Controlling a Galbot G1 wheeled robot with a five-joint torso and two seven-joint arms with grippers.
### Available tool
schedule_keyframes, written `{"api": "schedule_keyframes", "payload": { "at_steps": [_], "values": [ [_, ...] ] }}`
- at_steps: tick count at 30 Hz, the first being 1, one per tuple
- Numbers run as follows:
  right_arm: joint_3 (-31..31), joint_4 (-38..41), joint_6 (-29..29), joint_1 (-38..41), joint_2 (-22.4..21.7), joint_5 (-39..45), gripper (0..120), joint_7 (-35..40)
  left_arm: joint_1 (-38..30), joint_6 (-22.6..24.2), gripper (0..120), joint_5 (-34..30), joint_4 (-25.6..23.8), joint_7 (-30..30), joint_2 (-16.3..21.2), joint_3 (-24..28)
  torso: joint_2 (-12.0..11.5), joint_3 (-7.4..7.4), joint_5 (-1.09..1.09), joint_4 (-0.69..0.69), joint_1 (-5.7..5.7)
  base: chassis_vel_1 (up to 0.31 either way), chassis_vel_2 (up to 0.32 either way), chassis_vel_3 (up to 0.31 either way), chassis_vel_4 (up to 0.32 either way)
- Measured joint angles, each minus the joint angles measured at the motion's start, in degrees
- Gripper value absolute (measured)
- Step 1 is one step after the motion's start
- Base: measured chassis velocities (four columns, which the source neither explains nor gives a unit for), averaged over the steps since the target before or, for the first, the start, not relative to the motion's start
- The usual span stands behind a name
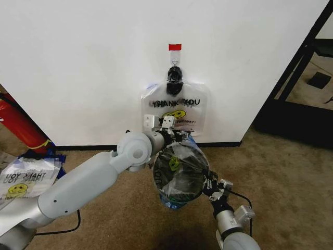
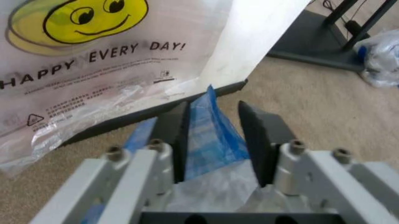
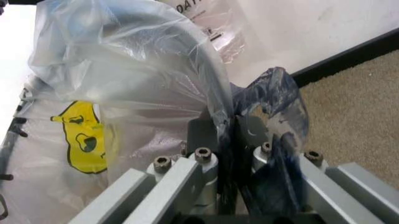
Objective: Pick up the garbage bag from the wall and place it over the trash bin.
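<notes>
The garbage bag [image 1: 182, 166], see-through with a yellow smiley and bluish edges, is draped over the dark trash bin [image 1: 179, 182] on the carpet in front of the wall [image 1: 78, 62]. My left gripper [image 1: 177, 134] is at the bag's far edge near the wall. Its jaws stand open with the bag's blue edge [image 2: 209, 135] between the fingers [image 2: 255, 135]. My right gripper [image 1: 210, 183] is at the bin's near right side, shut on the bag's bluish edge [image 3: 274, 102]. The bag [image 3: 124, 116] bulges over the bin in the right wrist view.
More bags of the same print [image 1: 177, 112] hang from a black clip [image 1: 175, 75] under red tape [image 1: 175, 47]. A red cylinder [image 1: 21, 125] and loose bags [image 1: 23, 177] lie at the left. A black frame [image 1: 299, 67] stands at the right.
</notes>
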Motion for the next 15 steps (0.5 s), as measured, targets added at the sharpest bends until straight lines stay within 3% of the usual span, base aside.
{"api": "schedule_keyframes", "payload": {
  "at_steps": [9, 15],
  "values": [
    [-0.4, -0.3, 0.0, 0.5, -0.1, 0.0, 1, 0.1, -0.1, 0.2, 0, 0.3, 0.1, -0.3, 0.2, 0.8, 0.0, 0.00, 0.00, 0.00, 0.00, 0.000, 0.000, 0.000, 0.000],
    [-0.7, -0.2, 0.1, 0.5, -0.4, -0.3, 1, 0.1, -0.4, 0.6, 0, 0.4, 0.3, -0.5, 0.6, 0.9, 0.0, 0.00, -0.01, 0.01, 0.00, 0.000, 0.000, 0.000, 0.000]
  ]
}}
